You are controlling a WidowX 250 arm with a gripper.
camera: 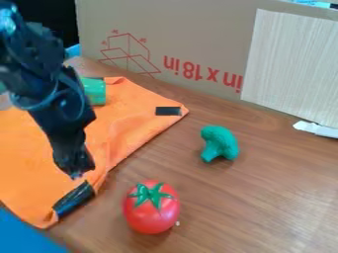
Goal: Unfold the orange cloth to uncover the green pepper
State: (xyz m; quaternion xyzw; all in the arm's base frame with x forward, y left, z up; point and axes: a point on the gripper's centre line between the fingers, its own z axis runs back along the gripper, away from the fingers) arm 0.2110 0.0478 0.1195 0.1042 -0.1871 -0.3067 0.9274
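Note:
The black gripper (pixel 76 174) hangs at the left over the orange cloth (pixel 125 126), near its right edge. Whether its fingers are apart cannot be made out. Just below it, black tape (pixel 74 199) lies on the cloth's lower corner. A red toy tomato (pixel 151 207) with a green leafy top sits on the wooden table to the lower right of the gripper, apart from it. Farther right and back stands green toy broccoli (pixel 219 144). Behind the arm, a green cylindrical object (pixel 94 91) rests on the cloth, partly hidden by the arm.
A cardboard box wall (pixel 198 29) with red print runs along the back, with a pale wood-grain panel (pixel 290 66) on its right part. A white scrap (pixel 316 129) lies at the right edge. Something blue (pixel 23 237) occupies the lower left corner. Black tape (pixel 168 111) marks the cloth's right corner.

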